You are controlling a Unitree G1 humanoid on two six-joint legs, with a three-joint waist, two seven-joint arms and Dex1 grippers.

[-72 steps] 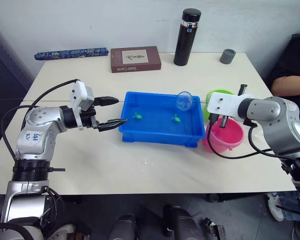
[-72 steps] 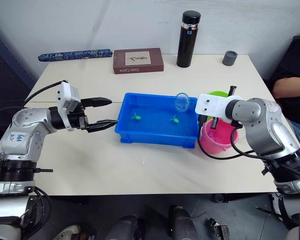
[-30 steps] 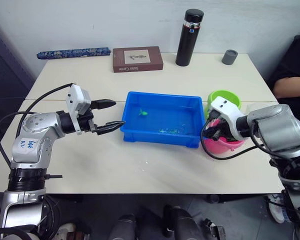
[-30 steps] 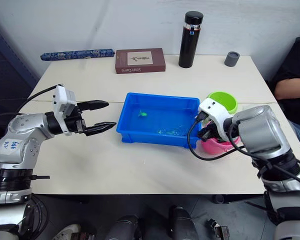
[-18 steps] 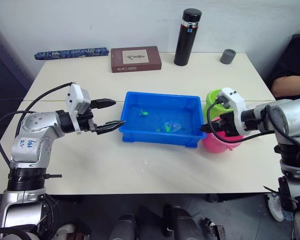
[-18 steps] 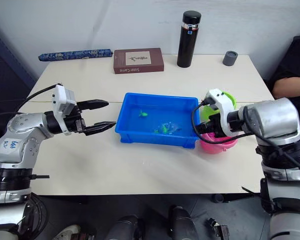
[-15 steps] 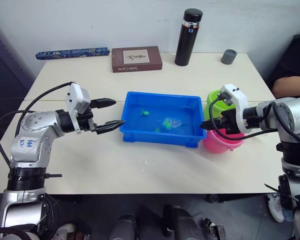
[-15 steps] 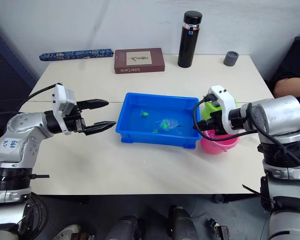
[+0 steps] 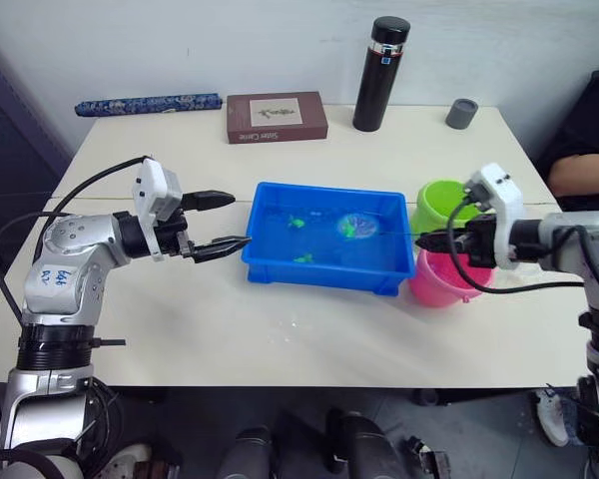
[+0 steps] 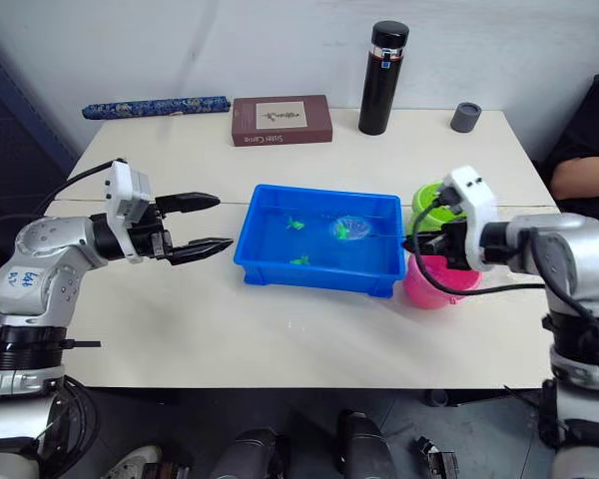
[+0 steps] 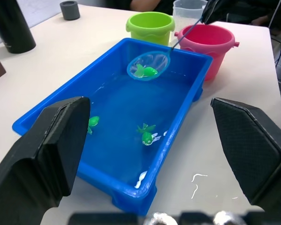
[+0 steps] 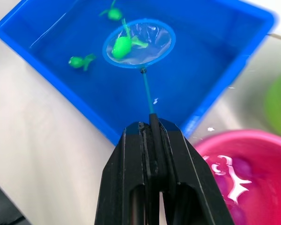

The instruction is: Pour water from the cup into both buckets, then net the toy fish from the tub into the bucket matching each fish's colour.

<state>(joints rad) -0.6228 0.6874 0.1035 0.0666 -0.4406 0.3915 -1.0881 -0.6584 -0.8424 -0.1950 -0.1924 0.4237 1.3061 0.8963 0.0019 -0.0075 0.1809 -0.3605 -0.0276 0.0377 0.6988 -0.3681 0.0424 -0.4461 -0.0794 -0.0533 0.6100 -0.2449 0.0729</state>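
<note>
The blue tub [image 9: 324, 273] holds water and two loose green toy fish [image 11: 93, 123] [image 11: 147, 136]. My right gripper [image 9: 422, 240] is shut on the net's thin handle by the tub's right end, above the pink bucket [image 9: 447, 286]. The net [image 9: 356, 226] hangs over the tub's back right part with a green fish [image 12: 122, 46] lying in its mesh. The green bucket [image 9: 441, 204] stands just behind the pink one. The clear cup [image 11: 188, 10] shows to the right of both buckets. Left of the tub my left gripper [image 9: 230, 221] is open and holds nothing.
A black flask [image 9: 372, 73], a brown book [image 9: 277, 117], a small grey cup [image 9: 461, 113] and a blue rolled bundle [image 9: 148, 104] stand along the table's far side. A person's arm [image 9: 584, 170] rests at the right edge.
The net went from dipped in the tub's near part to raised over its back right with a green fish in it. My right arm drew back to the right. The left arm stayed put.
</note>
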